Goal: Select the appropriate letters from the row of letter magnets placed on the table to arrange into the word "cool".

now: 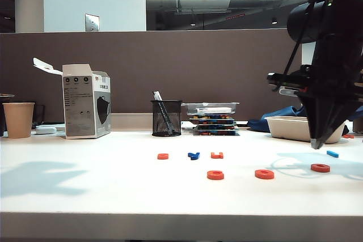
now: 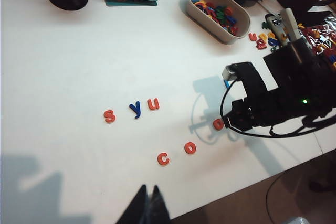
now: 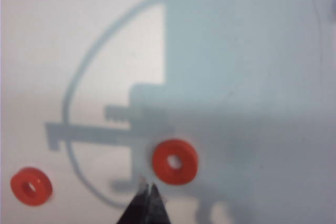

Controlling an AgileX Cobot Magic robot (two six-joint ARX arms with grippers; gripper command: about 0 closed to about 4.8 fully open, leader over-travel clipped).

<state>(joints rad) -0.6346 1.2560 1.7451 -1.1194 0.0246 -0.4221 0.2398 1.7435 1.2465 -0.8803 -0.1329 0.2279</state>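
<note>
**Three red letters lined up, blue bar lying apart**

On the white table (image 1: 85, 185), three orange-red letters are seen in a front line: a "c" (image 2: 163, 159), an "o" (image 2: 190, 148) next to it, and a second "o" (image 1: 320, 168) further to the right in the exterior view. The rings lie flat, with their holes facing up. Behind them a shorter row is laid out: an orange-red "s" (image 2: 109, 116), a dark blue "y" (image 2: 136, 109) and an orange-red "u" (image 2: 153, 104), all upright to a reader at the front edge.

The light-blue bar (image 1: 332, 153) is found behind the second "o" and a little to its right. It lies flat, and its long side runs slantwise across the table, not in line with the front letters.

The right gripper (image 3: 146, 187) is held in the air just above the table, pointing down, close to the second "o". Its jaws are pressed together and nothing is held in them. Much of the second "o" is hidden by this arm in the left wrist view.

The left gripper (image 2: 148, 195) is kept high over the front edge, well away from the letters. Its jaws are closed too, with nothing between them.

Further back, a paper cup (image 1: 19, 119), a white box (image 1: 85, 101), a black mesh pen pot (image 1: 167, 118), a stack of trays (image 1: 212, 118) and a tub of mixed letters (image 2: 218, 10) are seen. None of these stands in the way.
</note>
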